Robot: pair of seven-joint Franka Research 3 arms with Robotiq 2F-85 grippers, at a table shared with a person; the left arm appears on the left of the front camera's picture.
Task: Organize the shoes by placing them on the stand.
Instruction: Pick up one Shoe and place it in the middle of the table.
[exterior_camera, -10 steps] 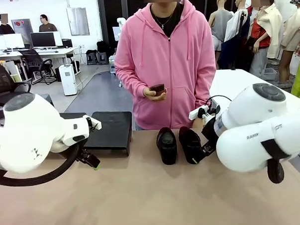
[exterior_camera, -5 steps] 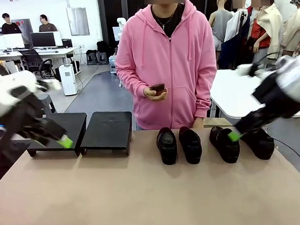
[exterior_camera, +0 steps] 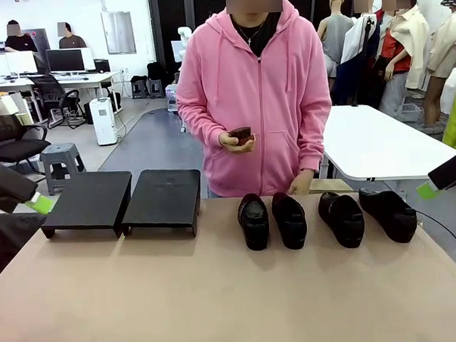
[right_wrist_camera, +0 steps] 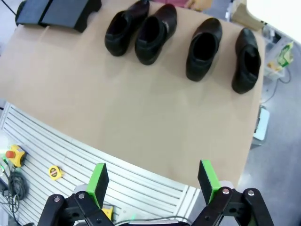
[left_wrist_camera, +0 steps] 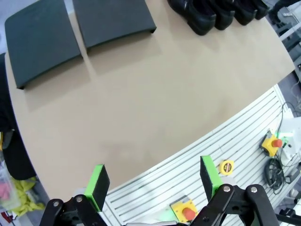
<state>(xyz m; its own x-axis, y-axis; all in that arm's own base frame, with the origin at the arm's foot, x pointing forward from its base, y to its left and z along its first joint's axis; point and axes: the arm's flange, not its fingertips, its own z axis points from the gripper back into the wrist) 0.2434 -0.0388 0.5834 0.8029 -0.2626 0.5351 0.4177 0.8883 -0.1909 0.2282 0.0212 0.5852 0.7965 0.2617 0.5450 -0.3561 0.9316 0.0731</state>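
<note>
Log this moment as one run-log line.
left tool: open, empty | right tool: open, empty | stand: holds nothing | black loafers: four on table, right of stand

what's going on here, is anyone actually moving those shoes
Nothing is being handled right now. The four black shoes stand in a row on the table, in front of a person in a pink hoodie whose hand holds a small dark object. The stand, at the table's left, has no shoes on it. The left gripper and right gripper are both open, off to the table's sides, holding nothing.
</note>
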